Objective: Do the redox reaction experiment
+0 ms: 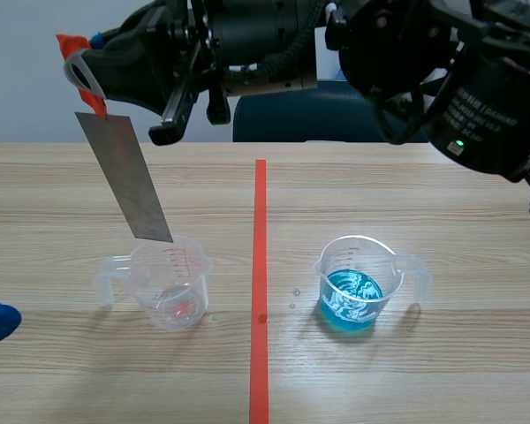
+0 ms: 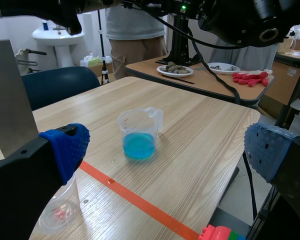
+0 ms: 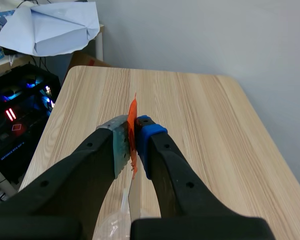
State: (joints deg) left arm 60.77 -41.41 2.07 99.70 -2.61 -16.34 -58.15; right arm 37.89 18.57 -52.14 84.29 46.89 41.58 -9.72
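Two blue-padded left fingers (image 2: 67, 147) stand wide apart, holding nothing, low at the near left edge of the table (image 1: 442, 389). Just beyond, left of the orange tape line (image 1: 260, 353), sits the empty cup (image 1: 170, 287), clear plastic with red graduation marks too small to read and its handle to the left. Well apart, right of the line, stands the cup of blue liquid (image 1: 353, 296), handle to the right, with a few droplets (image 1: 293, 296) beside it. Above the empty cup the metal strip (image 1: 128, 181) hangs tilted, its lower end at the far rim; whether it touches cannot be told. The right fingers (image 3: 150, 145), reaching across from the right, are clamped on the orange tag (image 3: 132, 112) at the strip's top. White lettering (image 1: 481, 110) on that arm is illegible. Farther off are a blue chair (image 1: 309, 115), a second table (image 2: 200, 82) with plates, red gloves (image 2: 250, 77) and a standing person (image 2: 132, 30).
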